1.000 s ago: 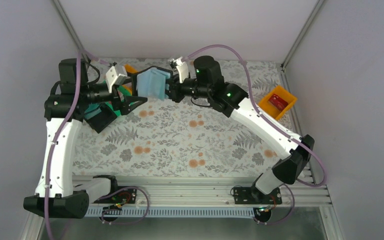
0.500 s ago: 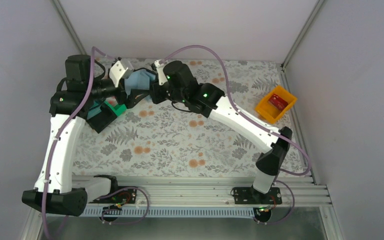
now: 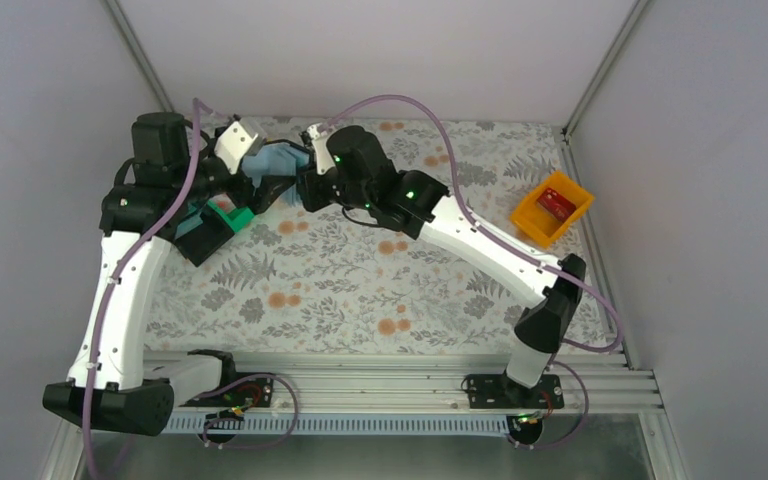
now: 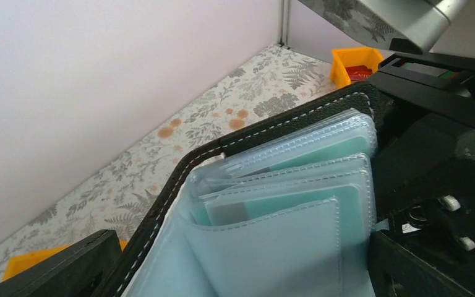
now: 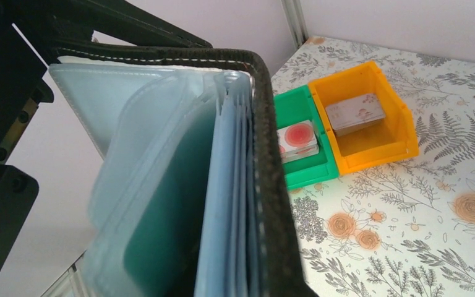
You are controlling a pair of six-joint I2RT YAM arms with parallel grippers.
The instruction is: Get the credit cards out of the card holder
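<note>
- The card holder (image 4: 272, 247) is held up off the floral surface (image 3: 360, 290), at about 11 o'clock in the overhead view, between the two hands.
- It is folded open. From overhead its long axis runs roughly from 9 toward 3 o'clock, from one hand to the other.
- In the left wrist view the stacked pocket edges slant from 8 up to 2 o'clock, stepped one behind the next.
- The cover is black and grained with white stitching along the rim. Inside are cloudy pale-blue plastic sleeves.
- A teal card (image 5: 167, 216) shows through the sleeves, tucked fully in.
- The right hand (image 3: 302, 183) is pinched narrow on the card holder's 3 o'clock edge.
- The left hand (image 4: 241, 247) is spread wide, with one dark finger on either side of the card holder and neither pressing it.
- A red card (image 3: 557, 205) lies in an orange bin (image 3: 532, 215) at 3 o'clock on the surface. Its pale markings are too small to read.
- Below the card holder a green bin (image 5: 309, 176) and a second orange bin (image 5: 377, 158) sit touching side by side.
</note>
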